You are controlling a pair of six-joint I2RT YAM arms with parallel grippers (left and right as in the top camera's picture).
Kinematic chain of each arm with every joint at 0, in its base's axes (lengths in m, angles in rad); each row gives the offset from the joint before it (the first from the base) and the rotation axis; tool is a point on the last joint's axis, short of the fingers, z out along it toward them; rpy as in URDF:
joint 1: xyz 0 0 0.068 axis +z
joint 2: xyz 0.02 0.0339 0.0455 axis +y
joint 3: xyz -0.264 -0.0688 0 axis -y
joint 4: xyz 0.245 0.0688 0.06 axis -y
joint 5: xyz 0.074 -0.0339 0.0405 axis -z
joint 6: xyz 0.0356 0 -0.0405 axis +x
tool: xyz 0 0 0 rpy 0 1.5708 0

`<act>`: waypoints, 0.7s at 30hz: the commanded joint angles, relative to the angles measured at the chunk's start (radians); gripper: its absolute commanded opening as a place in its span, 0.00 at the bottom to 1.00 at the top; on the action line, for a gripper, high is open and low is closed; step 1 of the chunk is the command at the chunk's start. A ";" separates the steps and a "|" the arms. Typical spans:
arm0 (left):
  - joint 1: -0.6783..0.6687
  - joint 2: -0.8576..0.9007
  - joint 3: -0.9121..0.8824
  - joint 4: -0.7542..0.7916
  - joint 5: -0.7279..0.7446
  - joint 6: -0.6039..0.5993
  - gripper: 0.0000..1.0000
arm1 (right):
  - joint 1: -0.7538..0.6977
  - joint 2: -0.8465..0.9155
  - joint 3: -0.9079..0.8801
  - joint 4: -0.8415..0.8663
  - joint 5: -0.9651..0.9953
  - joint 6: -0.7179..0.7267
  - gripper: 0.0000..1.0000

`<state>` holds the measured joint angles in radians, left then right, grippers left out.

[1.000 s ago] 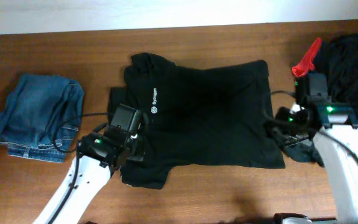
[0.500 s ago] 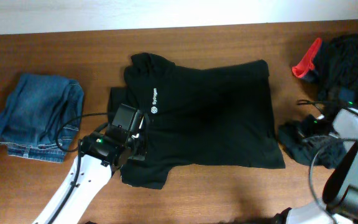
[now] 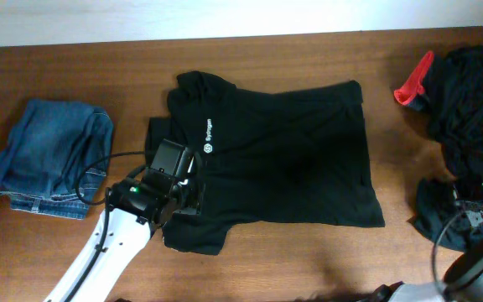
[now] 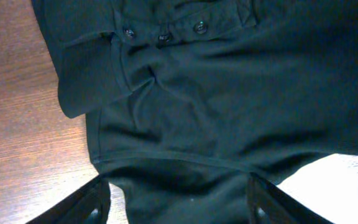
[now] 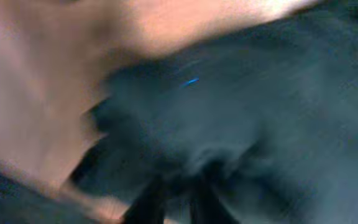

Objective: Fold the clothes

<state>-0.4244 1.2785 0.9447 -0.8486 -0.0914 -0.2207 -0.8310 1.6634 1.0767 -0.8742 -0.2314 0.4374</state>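
The large black shirt [image 3: 283, 159] lies spread flat in the middle of the table, with its white logo [image 3: 209, 138] near the left. In the left wrist view its buttoned collar [image 4: 166, 31] and a sleeve [image 4: 89, 74] show. My left gripper [image 4: 179, 202] is open, with its fingers spread just over the shirt's left edge [image 3: 187, 191]. A small black garment [image 3: 434, 214] lies crumpled at the right front edge. My right gripper [image 5: 179, 199] is in a blurred view, its fingers close together on this dark fabric [image 5: 260, 106].
Folded blue jeans [image 3: 53, 159] lie at the left. A pile of black clothes [image 3: 476, 101] with a red piece [image 3: 413, 80] sits at the back right. Bare wood table [image 3: 309, 260] runs along the front.
My right arm has swung from beside the shirt's right hem to the right front corner, and the small black garment has moved with it. The left arm and the shirt have stayed put.
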 commanded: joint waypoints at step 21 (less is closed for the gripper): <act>0.002 0.187 -0.126 0.027 0.115 -0.086 0.45 | 0.695 -0.229 -0.222 -0.080 -0.075 -0.063 0.56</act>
<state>-0.4244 1.4055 0.8501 -0.8486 -0.0036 -0.2783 -0.1661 1.4006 0.9253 -0.9890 -0.3264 0.3599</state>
